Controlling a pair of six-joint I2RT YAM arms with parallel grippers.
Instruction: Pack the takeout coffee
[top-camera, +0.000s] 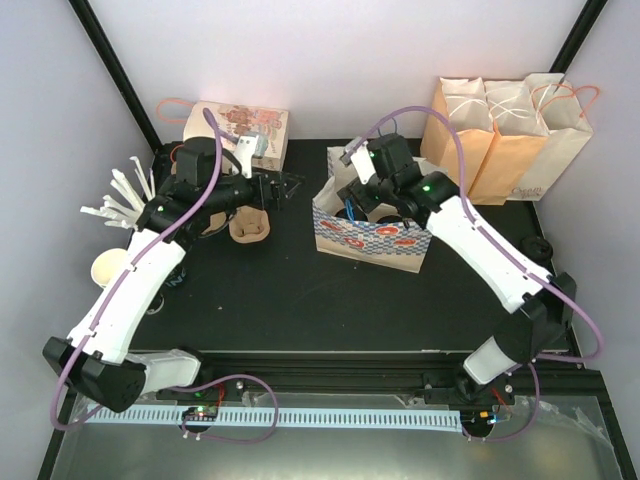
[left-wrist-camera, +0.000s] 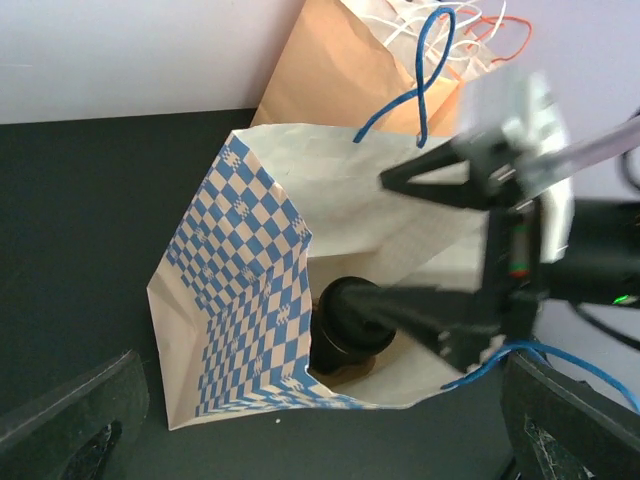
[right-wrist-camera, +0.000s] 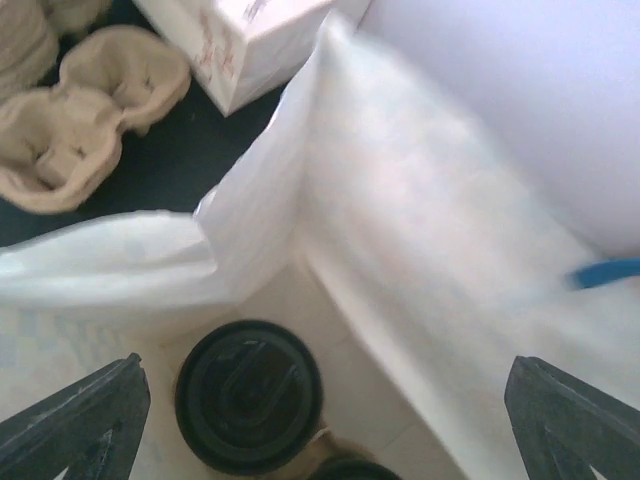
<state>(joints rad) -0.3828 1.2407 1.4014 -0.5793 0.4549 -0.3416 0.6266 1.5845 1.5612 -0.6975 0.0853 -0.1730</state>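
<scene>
Two lidded coffees (right-wrist-camera: 248, 392) in 1 blue-check bag (left-wrist-camera: 240, 300), 3 kraft bags (top-camera: 505, 130) behind.

Legible text: none.
White paper bag (top-camera: 555, 150), far right: dark print near its base, too small to read. Illustrated box (top-camera: 240, 128), far left: red pictures, no lettering resolvable.

A coffee (right-wrist-camera: 248, 395) stood in the bag (top-camera: 372, 240) at mid-table. My right gripper (top-camera: 372, 205) hung over it; carriers (top-camera: 250, 226) lay to the left, more bags (top-camera: 505, 135) behind right.
</scene>
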